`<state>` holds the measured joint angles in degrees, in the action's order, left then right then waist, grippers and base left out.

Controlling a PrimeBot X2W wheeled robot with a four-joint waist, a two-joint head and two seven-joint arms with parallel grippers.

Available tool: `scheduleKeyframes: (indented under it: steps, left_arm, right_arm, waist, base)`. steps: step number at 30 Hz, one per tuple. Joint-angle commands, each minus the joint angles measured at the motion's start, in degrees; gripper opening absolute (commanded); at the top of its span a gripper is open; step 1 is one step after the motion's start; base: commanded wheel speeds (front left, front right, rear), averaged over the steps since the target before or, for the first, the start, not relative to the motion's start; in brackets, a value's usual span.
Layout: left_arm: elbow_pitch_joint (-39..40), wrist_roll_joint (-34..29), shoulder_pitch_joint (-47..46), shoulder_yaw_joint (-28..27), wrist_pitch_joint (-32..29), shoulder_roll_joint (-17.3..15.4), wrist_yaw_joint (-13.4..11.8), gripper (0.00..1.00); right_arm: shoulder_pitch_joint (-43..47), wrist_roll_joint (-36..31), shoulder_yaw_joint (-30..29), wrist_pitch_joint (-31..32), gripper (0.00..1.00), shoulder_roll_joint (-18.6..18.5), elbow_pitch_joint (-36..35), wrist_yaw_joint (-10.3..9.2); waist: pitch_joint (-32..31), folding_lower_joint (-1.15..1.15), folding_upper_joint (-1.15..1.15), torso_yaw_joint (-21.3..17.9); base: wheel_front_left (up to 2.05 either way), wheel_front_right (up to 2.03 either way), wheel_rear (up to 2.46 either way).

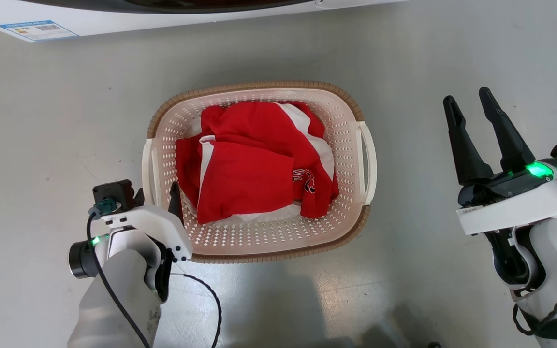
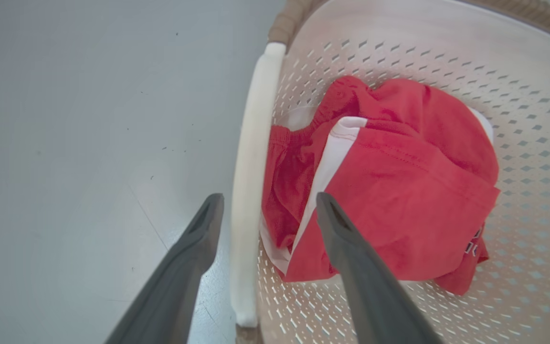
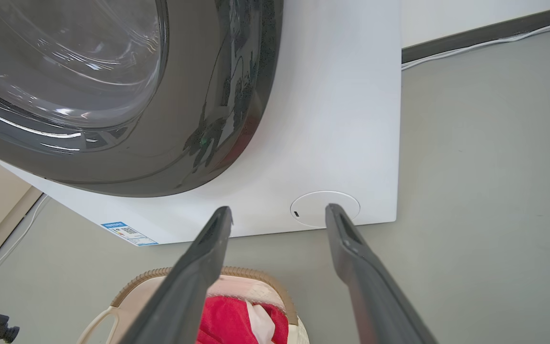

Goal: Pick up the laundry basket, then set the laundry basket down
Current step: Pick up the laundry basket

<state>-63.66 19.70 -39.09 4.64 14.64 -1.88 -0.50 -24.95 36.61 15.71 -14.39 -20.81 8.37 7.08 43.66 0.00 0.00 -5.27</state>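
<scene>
The cream laundry basket (image 1: 341, 135) with brown rim trim stands on the grey floor, holding red and white clothes (image 1: 249, 164). My left gripper (image 1: 165, 193) is open at the basket's left side. In the left wrist view its fingers (image 2: 346, 248) straddle the white left loop handle (image 2: 253, 181), one outside the basket (image 2: 399, 48) and one inside by the clothes (image 2: 399, 181), not touching the handle. My right gripper (image 1: 469, 101) is open and empty, well to the right of the right handle (image 1: 369, 164). Between the right gripper's (image 3: 279, 211) fingers, low in the right wrist view, sits the basket rim (image 3: 132, 289).
A white front-loading washer (image 3: 327, 119) with a dark round door stands just beyond the basket; its lower edge (image 1: 162, 14) runs along the top of the head view. A wall skirting and a white cable (image 3: 485, 43) lie behind it. Bare floor surrounds the basket.
</scene>
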Motion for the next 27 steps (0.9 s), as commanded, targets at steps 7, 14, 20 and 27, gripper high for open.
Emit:
scheduleKeyframes:
  steps: [7, 14, 20, 27]
  left_arm:
    - [1.72, -1.19, 2.65, -2.78, 0.36, -1.0, -0.22, 1.0]
    - [4.63, -2.48, 4.14, -4.9, 0.36, -1.44, -1.28, 1.0]
    - [10.25, -4.4, 6.78, -6.54, 0.36, -1.69, -0.88, 1.0]
    - [17.5, -7.07, 11.06, -7.61, 0.36, -1.53, 1.48, 1.0]
  right_arm:
    - [1.19, 0.5, 1.22, -0.61, 1.0, -0.07, -0.33, 0.41]
    - [1.4, 0.5, 1.85, -0.61, 1.0, 0.65, 0.25, 0.41]
    - [2.05, 0.44, 2.22, -0.61, 1.0, 1.67, 1.2, 0.41]
    - [3.77, 0.34, 2.06, -0.61, 1.0, 2.76, 2.88, 0.41]
  waist:
    - [-1.61, 0.0, 0.0, 0.3]
    - [-4.75, 0.0, 0.0, 0.19]
    - [-8.91, 0.0, 0.0, -0.15]
    - [-15.04, 0.0, 0.0, 0.04]
  base:
    - [0.0, 0.0, 0.0]
    - [0.0, 0.0, 0.0]
    - [0.0, 0.0, 0.0]
    - [0.0, 0.0, 0.0]
